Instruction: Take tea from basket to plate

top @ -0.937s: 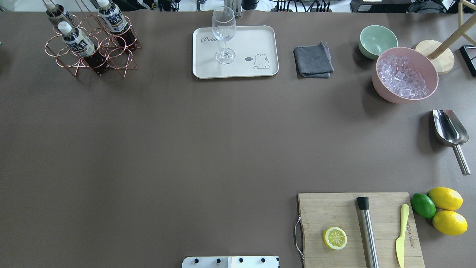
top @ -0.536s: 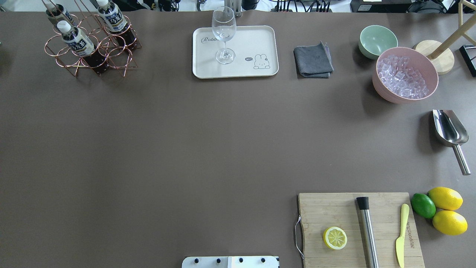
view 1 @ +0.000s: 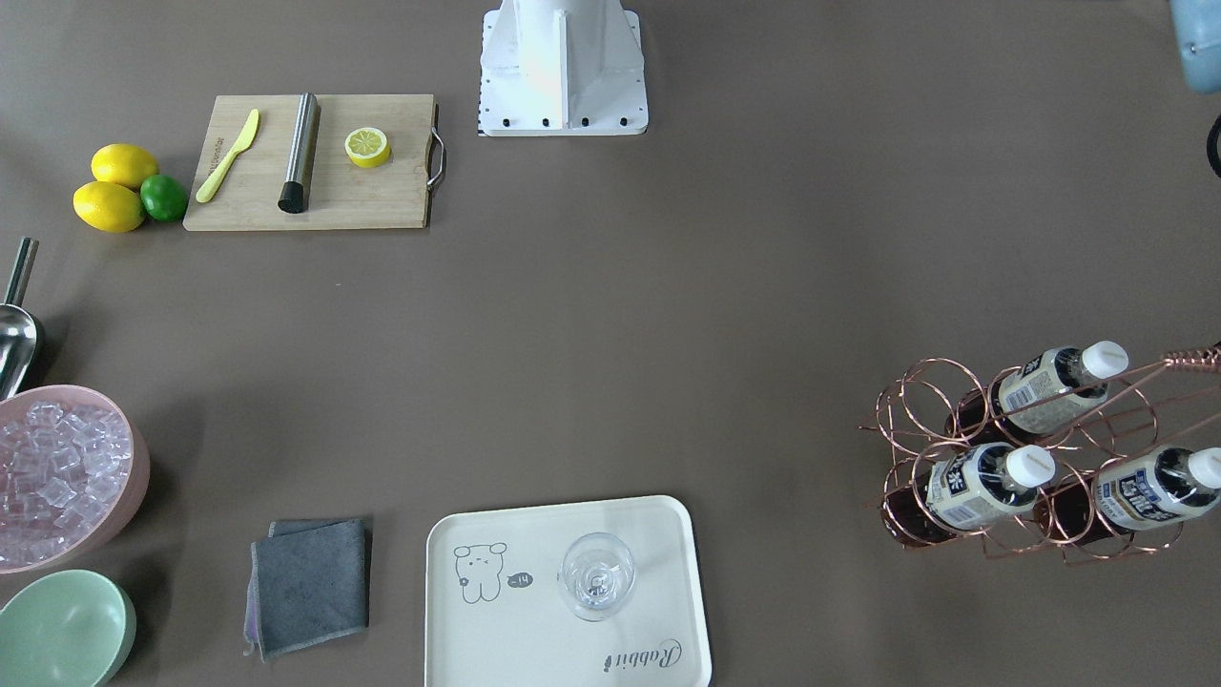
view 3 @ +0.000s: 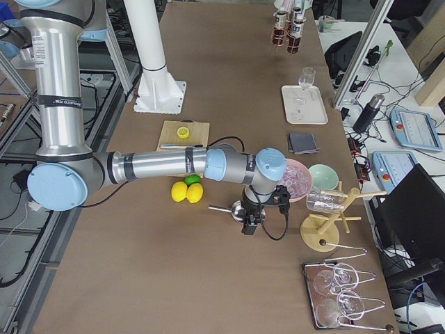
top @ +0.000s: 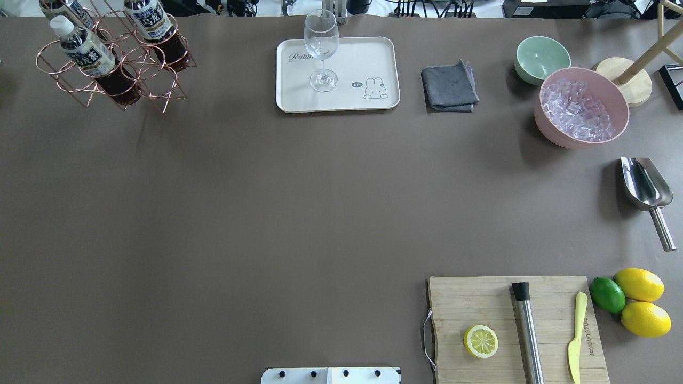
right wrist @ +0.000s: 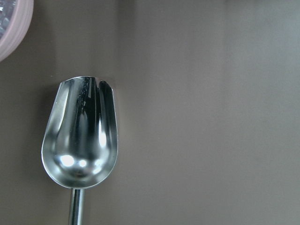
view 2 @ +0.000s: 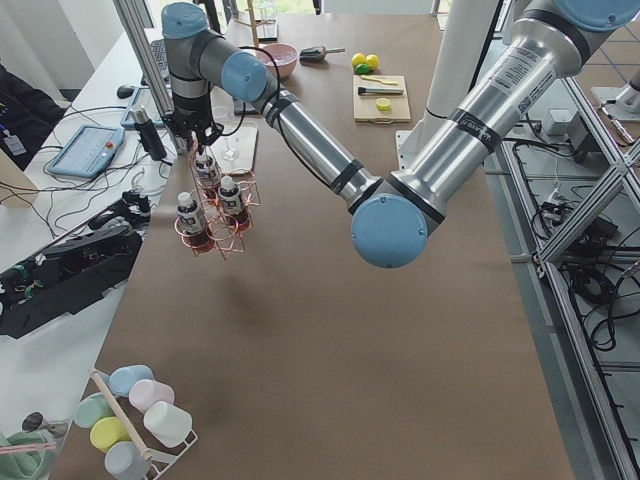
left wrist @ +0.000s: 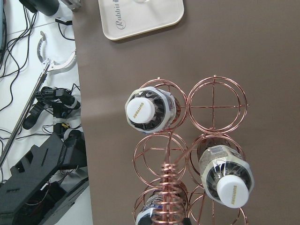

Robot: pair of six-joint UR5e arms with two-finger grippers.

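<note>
The left gripper (view 2: 192, 128) is closed, seemingly lifting the basket (left wrist: 214, 107) by its handle (left wrist: 169, 183) to bring its three tea bottles (top: 85, 50) nearer the plate (top: 368, 53), well apart from the right gripper (view 3: 252, 224) hovering over the scoop (right wrist: 79, 136); cannot tell the opening of the right gripper.

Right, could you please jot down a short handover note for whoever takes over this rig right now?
Left gripper: at the top of the tall coiled handle of the rose-gold wire basket. It is closed on the handle.
Right gripper: hovering over the steel scoop. I cannot tell whether it is open or shut.
Things: all three small tea bottles with white caps sit in the basket. The cream rectangular tray holds only a clear wine glass.
Done: nothing delivered yet.
Left: lift one tea bottle out and stand it on the tray, clear of the glass.
</note>
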